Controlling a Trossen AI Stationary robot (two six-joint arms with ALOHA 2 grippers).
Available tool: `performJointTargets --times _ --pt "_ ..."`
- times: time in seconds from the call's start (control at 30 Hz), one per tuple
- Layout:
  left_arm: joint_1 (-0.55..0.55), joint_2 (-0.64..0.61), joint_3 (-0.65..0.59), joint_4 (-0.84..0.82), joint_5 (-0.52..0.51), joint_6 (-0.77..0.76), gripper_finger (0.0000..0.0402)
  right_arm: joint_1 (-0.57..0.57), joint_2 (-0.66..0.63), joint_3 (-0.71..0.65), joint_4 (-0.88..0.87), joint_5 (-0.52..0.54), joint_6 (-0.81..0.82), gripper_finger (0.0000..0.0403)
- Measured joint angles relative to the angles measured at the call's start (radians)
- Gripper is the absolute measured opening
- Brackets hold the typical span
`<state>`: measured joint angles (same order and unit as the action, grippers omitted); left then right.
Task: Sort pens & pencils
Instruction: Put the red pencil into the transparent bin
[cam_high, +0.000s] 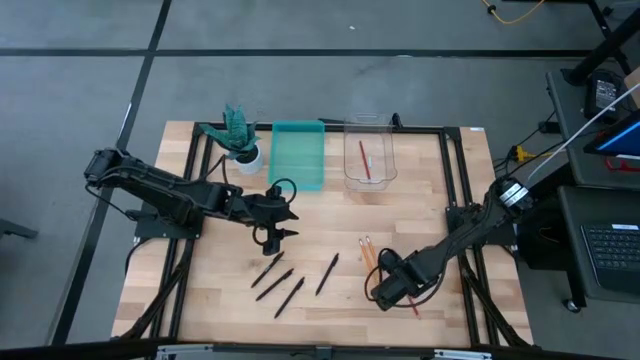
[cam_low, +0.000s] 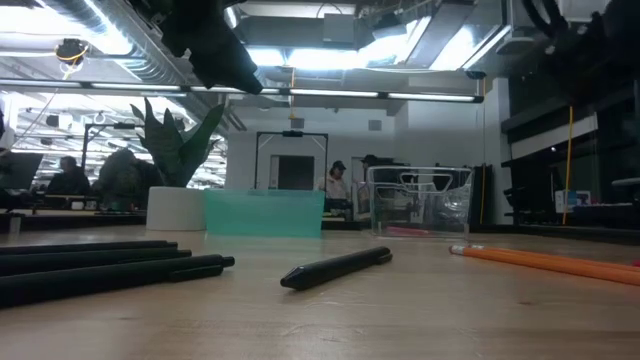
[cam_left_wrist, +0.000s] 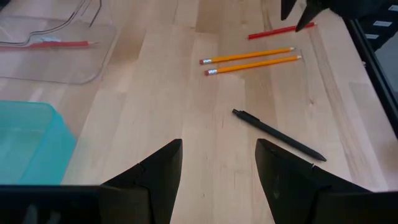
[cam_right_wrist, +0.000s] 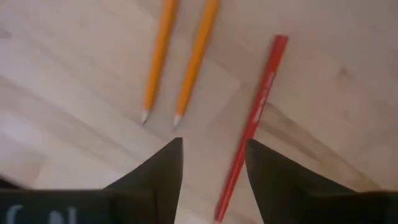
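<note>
Desk (cam_high: 220, 300): your pale wood-plank top, carrying everything below.
Pens (cam_high: 290, 277): you see four black ones lying loose near the front.
Pencils (cam_high: 367, 252): two orange side by side; one red pencil (cam_right_wrist: 255, 118) just beside them.
Back edge: potted plant (cam_high: 240, 140), teal tray (cam_high: 298, 155), clear bin (cam_high: 370, 150).

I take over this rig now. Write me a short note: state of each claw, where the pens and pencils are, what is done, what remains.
Left claw: open, empty, above the table beyond the four black pens.
Right claw: open, low over the red pencil on the table, not gripping it.
Two orange pencils lie side by side next to it.
Done: one red pencil lies in the clear bin.
The teal bin has nothing visible inside.
Left: three pencils and all four pens.
</note>
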<state>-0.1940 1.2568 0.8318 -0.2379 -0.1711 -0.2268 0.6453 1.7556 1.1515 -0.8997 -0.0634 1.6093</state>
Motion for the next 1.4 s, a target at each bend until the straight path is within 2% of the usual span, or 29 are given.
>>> performJointTargets --times 0.2,0.63,0.8,0.93,1.4 --pt "0.000 0.000 0.000 0.000 0.000 0.001 0.0198 0.019 0.037 -0.001 -0.058 -0.016 0.041 0.0173" --pt "0.000 0.000 0.000 0.000 -0.003 0.001 0.0198 0.073 0.030 -0.153 0.156 -0.039 0.148 0.0173" --pt "0.000 0.000 0.000 0.000 -0.003 0.001 0.0198 0.077 0.031 -0.159 0.166 -0.038 0.172 0.0162" --pt "0.000 0.000 0.000 0.000 -0.003 0.001 0.0198 0.077 0.032 -0.158 0.165 -0.037 0.175 0.0139" --pt "0.000 0.000 0.000 0.000 -0.003 0.001 0.0198 0.078 0.034 -0.159 0.159 -0.015 0.166 0.0013"
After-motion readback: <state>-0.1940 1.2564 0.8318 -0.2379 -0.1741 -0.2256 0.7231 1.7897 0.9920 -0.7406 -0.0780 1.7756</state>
